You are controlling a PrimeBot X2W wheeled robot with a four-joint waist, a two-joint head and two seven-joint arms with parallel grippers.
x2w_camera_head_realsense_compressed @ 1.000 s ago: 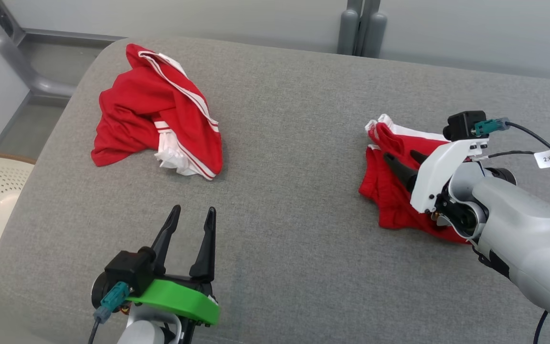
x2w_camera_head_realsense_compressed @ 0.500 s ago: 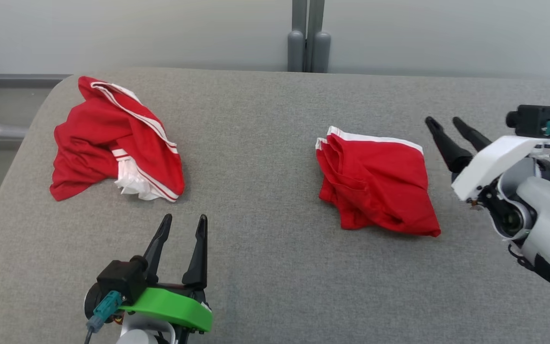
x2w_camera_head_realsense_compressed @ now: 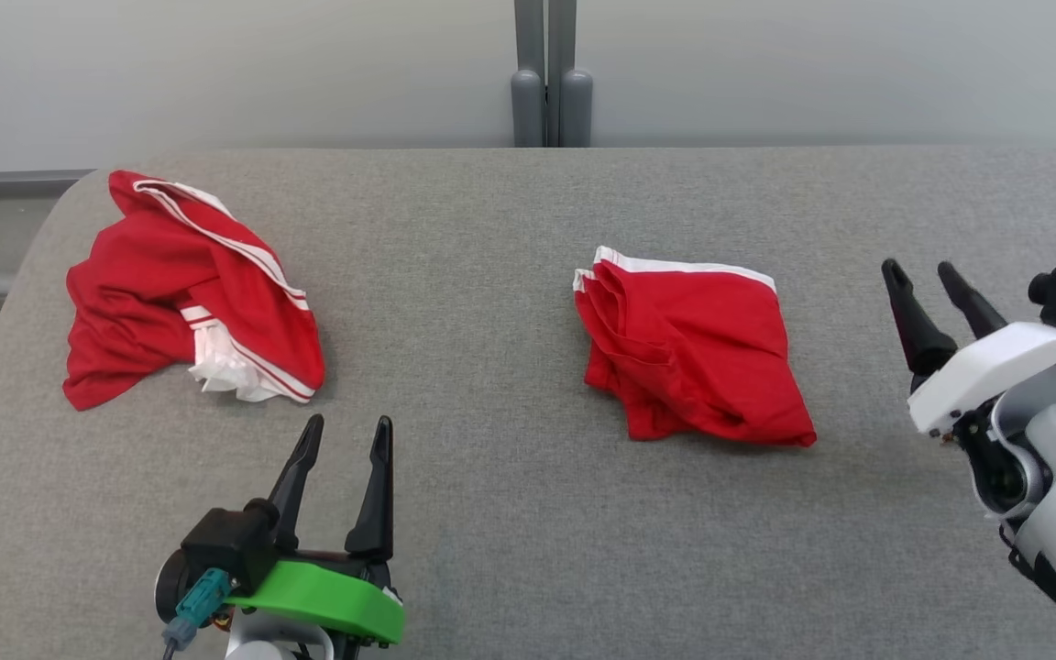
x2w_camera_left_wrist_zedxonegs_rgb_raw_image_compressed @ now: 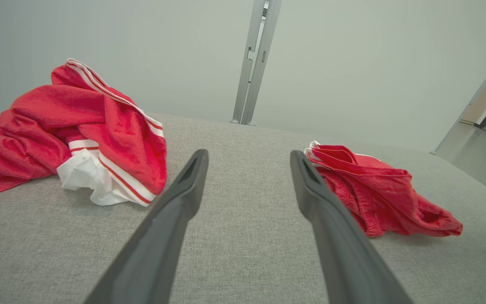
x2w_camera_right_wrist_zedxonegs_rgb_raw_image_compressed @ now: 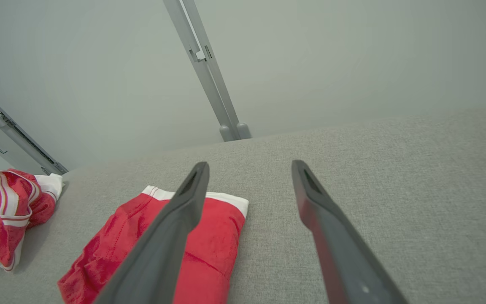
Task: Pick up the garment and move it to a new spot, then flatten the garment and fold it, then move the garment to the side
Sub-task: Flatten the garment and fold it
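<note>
The garment (x2w_camera_head_realsense_compressed: 693, 353), red with a white waistband, lies folded on the grey padded table (x2w_camera_head_realsense_compressed: 491, 513), right of centre. It also appears in the left wrist view (x2w_camera_left_wrist_zedxonegs_rgb_raw_image_compressed: 373, 198) and under the right wrist camera (x2w_camera_right_wrist_zedxonegs_rgb_raw_image_compressed: 213, 240). My right gripper (x2w_camera_head_realsense_compressed: 918, 269) is open and empty, hovering to the right of the garment and apart from it; its fingers (x2w_camera_right_wrist_zedxonegs_rgb_raw_image_compressed: 171, 228) spread wide. My left gripper (x2w_camera_head_realsense_compressed: 349, 422) stands open and empty near the front edge, left of the garment, with its fingers (x2w_camera_left_wrist_zedxonegs_rgb_raw_image_compressed: 171, 211) pointing toward the back.
A second red and white garment (x2w_camera_head_realsense_compressed: 184, 293) lies crumpled at the table's far left, also visible as a crumpled heap (x2w_camera_left_wrist_zedxonegs_rgb_raw_image_compressed: 78, 135) in the left wrist view. A grey post (x2w_camera_head_realsense_compressed: 544, 92) rises behind the table's back edge. The rounded left corner drops off to the floor.
My right gripper has lifted off the folded garment and drawn back to its right, jaws open. The head camera has turned, shifting the whole picture. The left gripper stays put.
</note>
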